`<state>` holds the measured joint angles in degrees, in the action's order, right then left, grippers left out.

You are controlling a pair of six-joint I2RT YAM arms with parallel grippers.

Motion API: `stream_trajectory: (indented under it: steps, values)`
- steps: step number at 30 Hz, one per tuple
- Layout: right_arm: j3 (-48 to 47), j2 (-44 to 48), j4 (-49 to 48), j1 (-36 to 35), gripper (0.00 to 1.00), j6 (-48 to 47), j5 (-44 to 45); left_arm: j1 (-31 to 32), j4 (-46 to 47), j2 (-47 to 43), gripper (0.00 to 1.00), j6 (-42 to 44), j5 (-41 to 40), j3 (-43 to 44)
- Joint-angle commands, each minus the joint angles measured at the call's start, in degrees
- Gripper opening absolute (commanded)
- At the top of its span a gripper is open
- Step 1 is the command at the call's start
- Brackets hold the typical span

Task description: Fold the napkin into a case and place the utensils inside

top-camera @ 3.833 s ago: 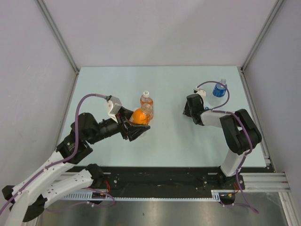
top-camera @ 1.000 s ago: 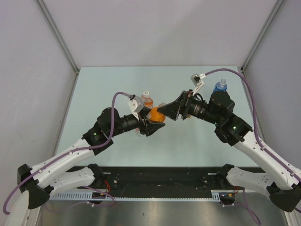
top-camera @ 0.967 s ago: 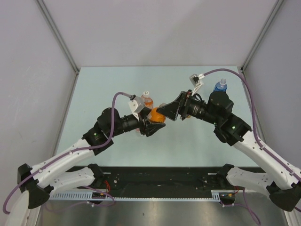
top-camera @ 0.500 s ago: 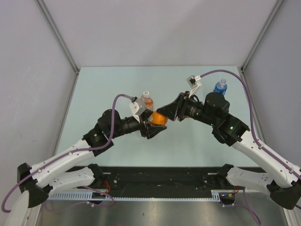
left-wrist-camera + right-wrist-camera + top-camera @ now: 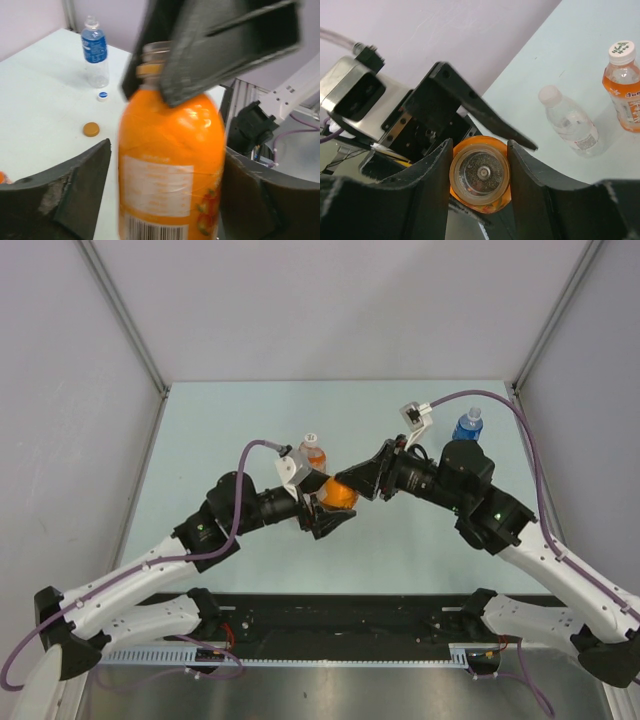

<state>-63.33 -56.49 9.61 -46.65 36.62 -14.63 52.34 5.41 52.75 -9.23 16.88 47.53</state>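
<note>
No napkin and no utensils show in any view. An orange juice bottle (image 5: 338, 494) without a cap hangs above the table between both arms. My right gripper (image 5: 480, 175) is shut on its neck, one finger on each side of the open mouth (image 5: 480, 172). My left gripper (image 5: 167, 195) stands round the bottle's body (image 5: 170, 165). A strip of table shows between its left finger (image 5: 85, 185) and the label, and the right finger lies against the bottle. From above, the left gripper (image 5: 328, 508) and the right gripper (image 5: 352, 480) meet at the bottle.
A blue-labelled bottle (image 5: 467, 426) stands at the back right, with a blue cap (image 5: 103, 95) and an orange cap (image 5: 91, 129) lying near it. A small orange drink bottle (image 5: 312, 453) and a clear bottle (image 5: 570, 125) stand behind the left gripper.
The right gripper has shut on the orange bottle's neck. The left gripper's jaws have loosened a little round the body. The left arm shifted only slightly; the right gripper rose and moved across to the bottle.
</note>
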Motion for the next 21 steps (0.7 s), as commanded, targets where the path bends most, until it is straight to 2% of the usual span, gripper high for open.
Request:
stream_trajectory:
  steps: [1,6,11,18,21]
  values:
    - [-0.74,3.58,0.32,-0.37,0.0,-2.96,1.18,-0.39,-1.8,-1.95,0.99,1.15,-6.77,2.92]
    - [-1.88,5.07,2.69,-0.02,0.0,-4.19,3.9,-0.39,-3.21,-3.27,1.0,0.8,-9.58,3.62]
    - [-4.69,7.09,6.73,1.3,0.0,-7.87,11.37,-0.39,-10.67,-5.46,1.0,2.46,-12.84,6.08]
    - [-6.45,7.71,8.76,7.89,0.0,-10.34,14.63,-0.39,-15.77,-11.0,1.0,3.87,-13.36,5.65]
    - [-6.46,8.06,11.22,8.95,0.0,-14.99,28.04,-0.39,-17.8,-12.76,1.0,3.79,-15.82,5.38]
